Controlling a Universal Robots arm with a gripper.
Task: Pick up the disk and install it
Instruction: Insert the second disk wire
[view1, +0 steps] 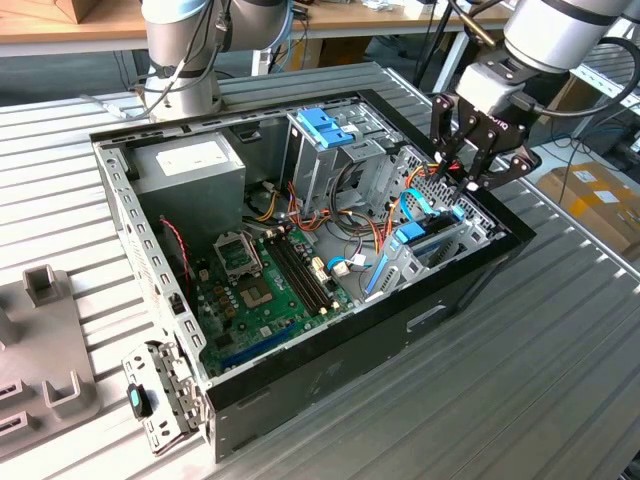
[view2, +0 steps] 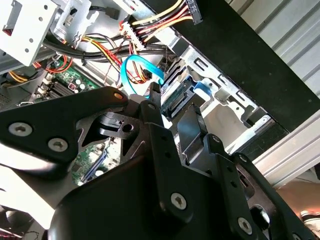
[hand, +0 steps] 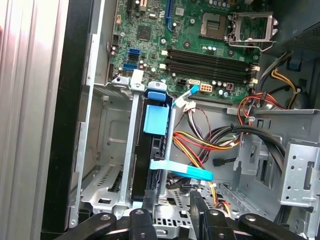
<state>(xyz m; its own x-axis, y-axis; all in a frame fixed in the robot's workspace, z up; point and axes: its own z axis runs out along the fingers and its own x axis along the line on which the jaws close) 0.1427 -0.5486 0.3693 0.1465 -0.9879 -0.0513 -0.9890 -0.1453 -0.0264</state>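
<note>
**While the claw (view1: 463, 175) hangs spread, the disk (hand: 152, 122) stands in the drive bay (hand: 100, 150)**

Holding nothing, it hovers just above the disk, which stands on edge in the drive bay at the exterior view's right end of the computer case (view1: 330, 375). One fingertip (hand: 149, 197) is at the disk's end. A flat blue cable (hand: 182, 171) and loose power wires (hand: 200, 142) lie just beside. A finger could snag them, or a crooked push could jam the disk. Beyond: ribbed metal table (view1: 520, 400), cardboard box (view1: 590, 195), wooden bench (view1: 60, 30).
</note>
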